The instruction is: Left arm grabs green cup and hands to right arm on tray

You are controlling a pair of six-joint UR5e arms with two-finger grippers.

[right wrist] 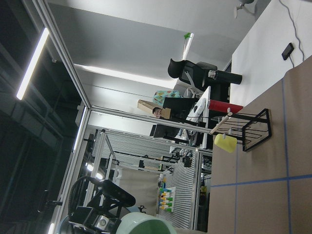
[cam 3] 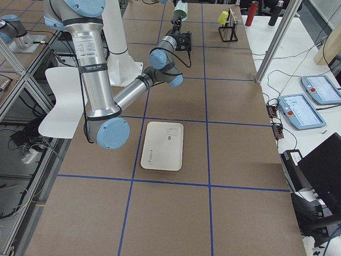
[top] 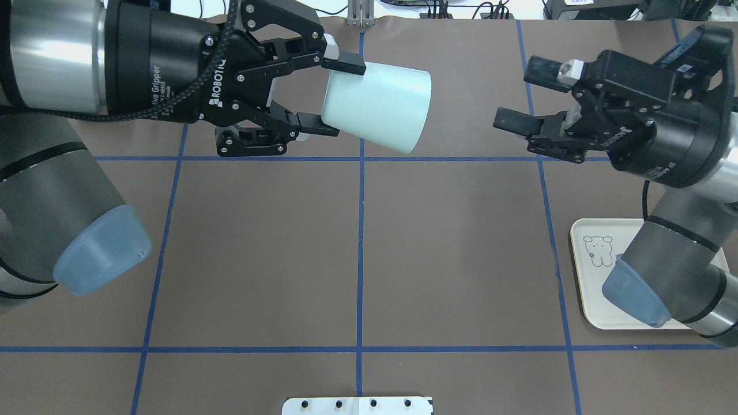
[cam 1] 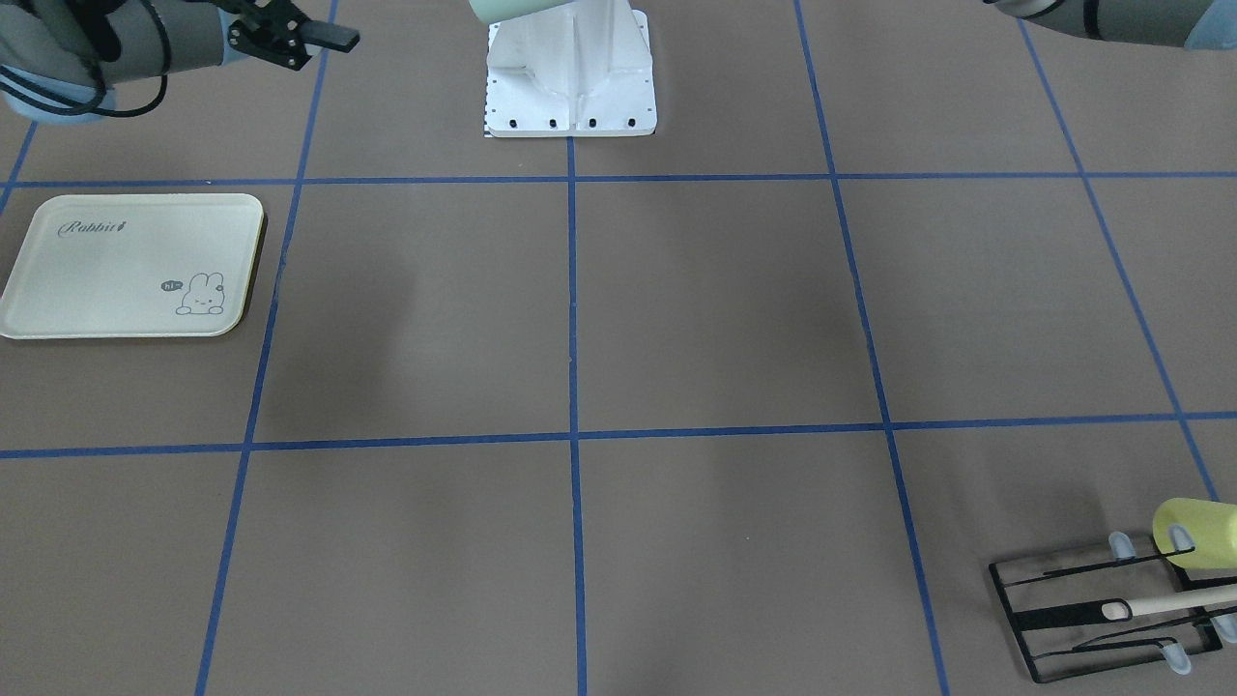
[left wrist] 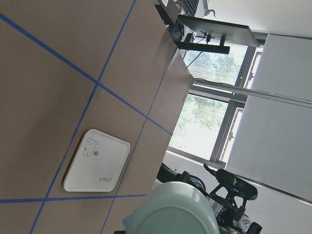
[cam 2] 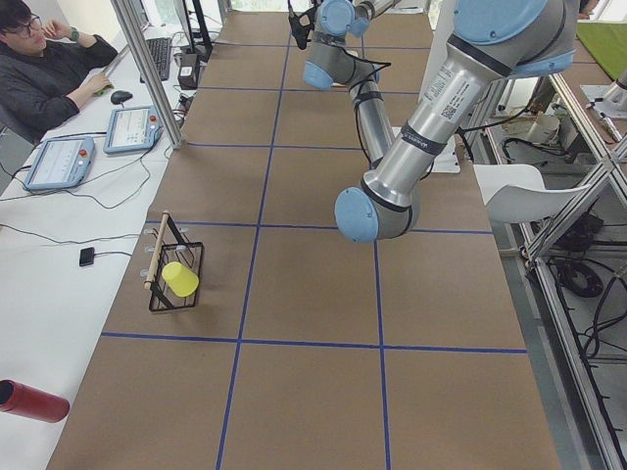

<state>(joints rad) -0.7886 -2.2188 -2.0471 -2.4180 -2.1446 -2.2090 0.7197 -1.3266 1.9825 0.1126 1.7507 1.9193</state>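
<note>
Counts, from the robot's side outward: one white base plate, one tray, two arms, two grippers, one green cup, one black wire rack, one yellow cup.

Nearest the base, the cream tray lay flat on the table on the robot's right. Nothing stood on it. In the overhead view the right arm covered part of it.

Further out, both grippers were raised above the table and faced each other across the centre line. The left arm reached in slanting downward. The left gripper had its two fingers pinched on the base end of the green cup. The cup lay on its side in the air with its wider open end towards the right gripper. That gripper's fingers were spread apart, with a clear gap between them and the cup. The cup was well apart from the tray.

Farthest, at the table's corner on the robot's left, the rack carried the yellow cup and one pale stick-like handle.
</note>
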